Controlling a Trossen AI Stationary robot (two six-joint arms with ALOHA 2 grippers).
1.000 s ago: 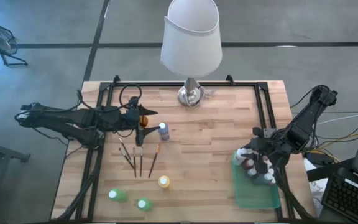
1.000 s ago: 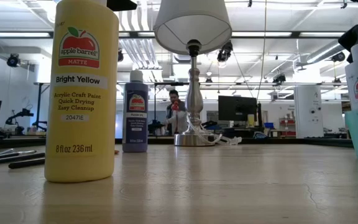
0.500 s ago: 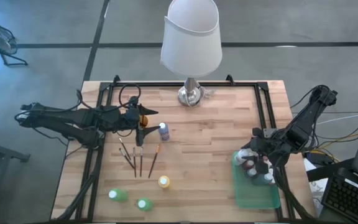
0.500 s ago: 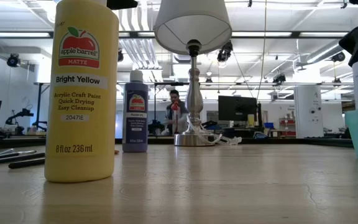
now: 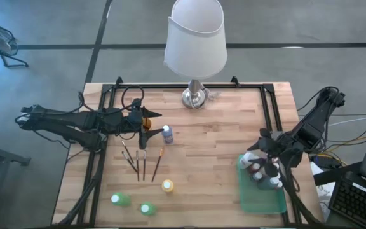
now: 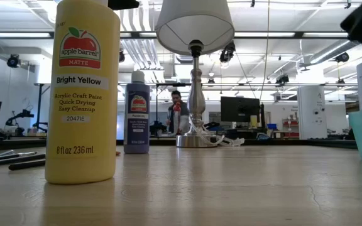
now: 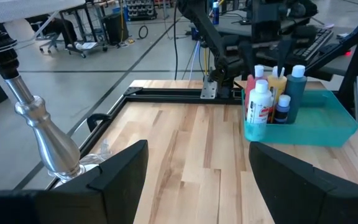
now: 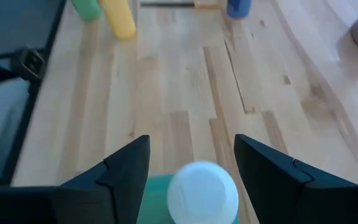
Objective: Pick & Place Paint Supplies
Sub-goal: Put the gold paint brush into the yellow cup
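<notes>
Green tray [image 5: 262,202] holds several bottles [image 5: 263,173] below the right gripper [image 5: 271,166], fingers spread. Well left of the tray wait four bottles, brushes [image 5: 142,162] and the open-fingered left gripper [image 5: 143,137].

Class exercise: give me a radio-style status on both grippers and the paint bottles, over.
Right gripper open above white-capped bottle in green tray. Left gripper open, waiting near purple bottle. Yellow bottle, brushes remain on table. Nothing blocking.

Overhead slanting down, tabletop-level close behind yellow bottle [image 6: 83,91], 2 wrist views, perhaps sharing green tray [image 7: 328,121].
</notes>
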